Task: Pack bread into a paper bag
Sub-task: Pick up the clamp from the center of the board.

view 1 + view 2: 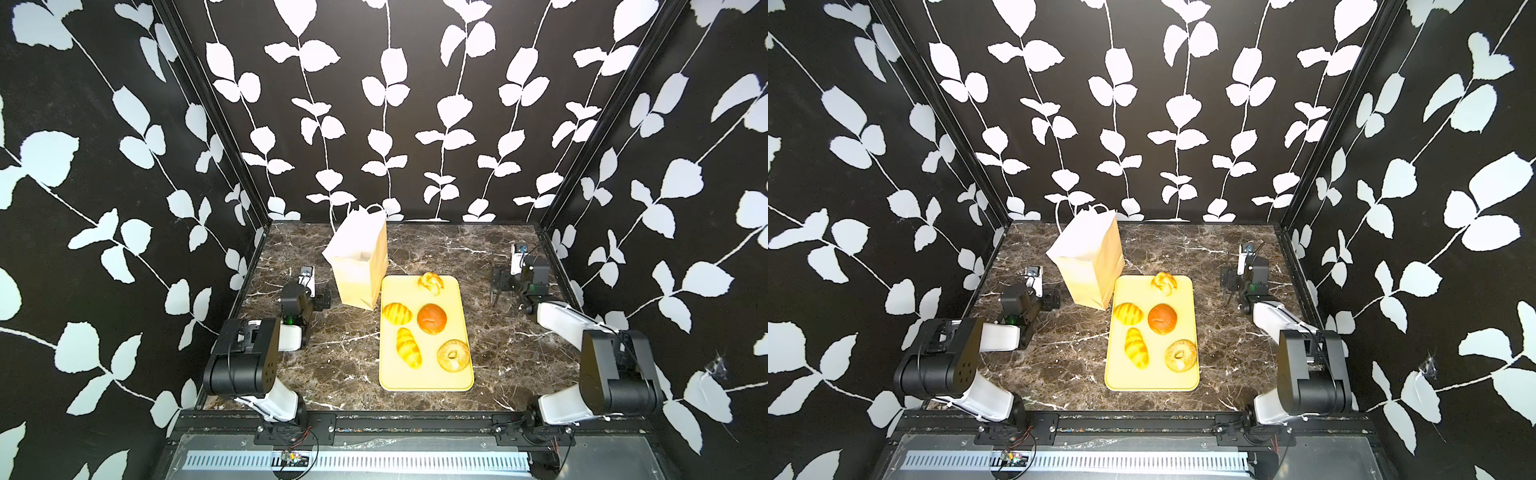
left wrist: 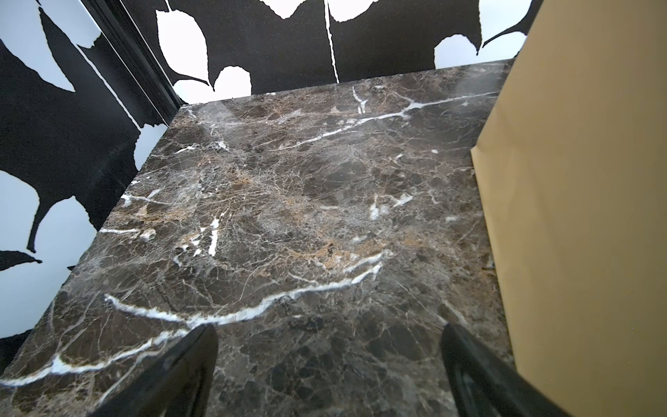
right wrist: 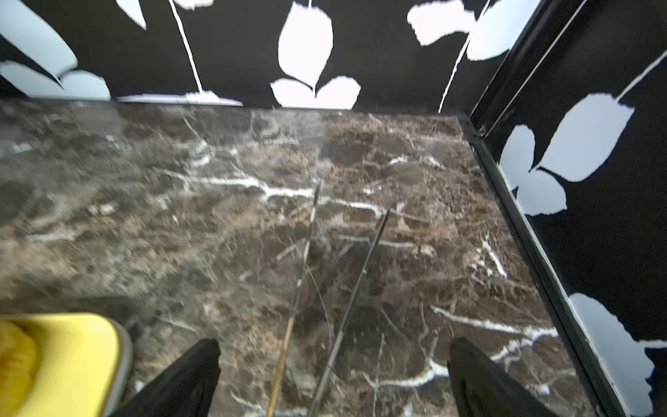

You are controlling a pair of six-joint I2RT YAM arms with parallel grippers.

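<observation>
On tray (image 1: 426, 378), bread (image 1: 432, 318) is seen left of wide-open right pincer (image 3: 334, 343); paper bag (image 1: 359, 266) just right of wide-open left pincer (image 2: 329, 326).

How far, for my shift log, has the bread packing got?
Done: nothing is packed; the paper bag stands upright and open beside the tray. In hand: nothing; the left gripper is open by the bag, and the right gripper is open with the tongs between its jaws, apparently ungripped. Left: all five, the knot roll, oval roll, brown bun, croissant and bagel, sit on the tray.
</observation>
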